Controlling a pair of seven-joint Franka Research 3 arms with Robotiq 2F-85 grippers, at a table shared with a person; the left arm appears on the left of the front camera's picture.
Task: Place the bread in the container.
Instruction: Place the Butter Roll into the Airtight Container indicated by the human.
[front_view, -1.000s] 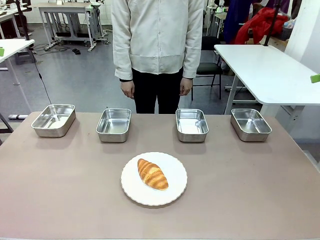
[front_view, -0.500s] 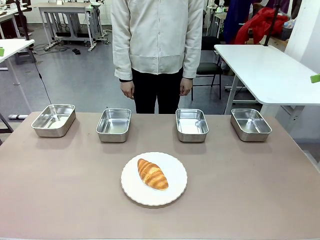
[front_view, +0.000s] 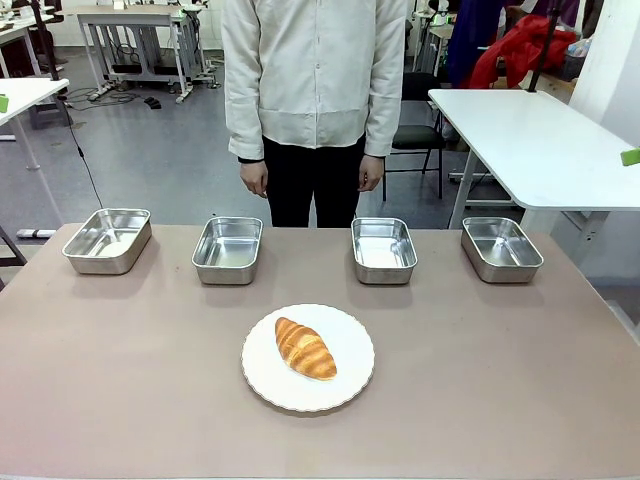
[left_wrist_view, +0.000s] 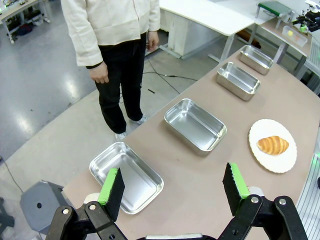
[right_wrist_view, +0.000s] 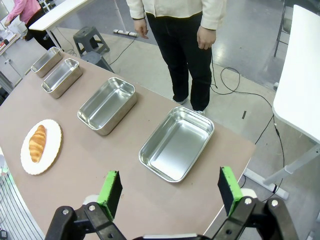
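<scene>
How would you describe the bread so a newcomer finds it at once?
On the brown table, four steel trays line the far edge before the standing person. Nearer the robot, about mid-table, sits a round white plate, and the bread lies on it. It is the only golden-brown, ridged thing among shiny metal and white china.

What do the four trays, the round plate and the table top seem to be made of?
The trays look like polished stainless steel: silvery, mirroring the light. The plate seems glazed ceramic, perhaps plastic: plain white, smooth, scalloped edge. The table top looks like matt laminate: even grey-brown, no glare.
</scene>
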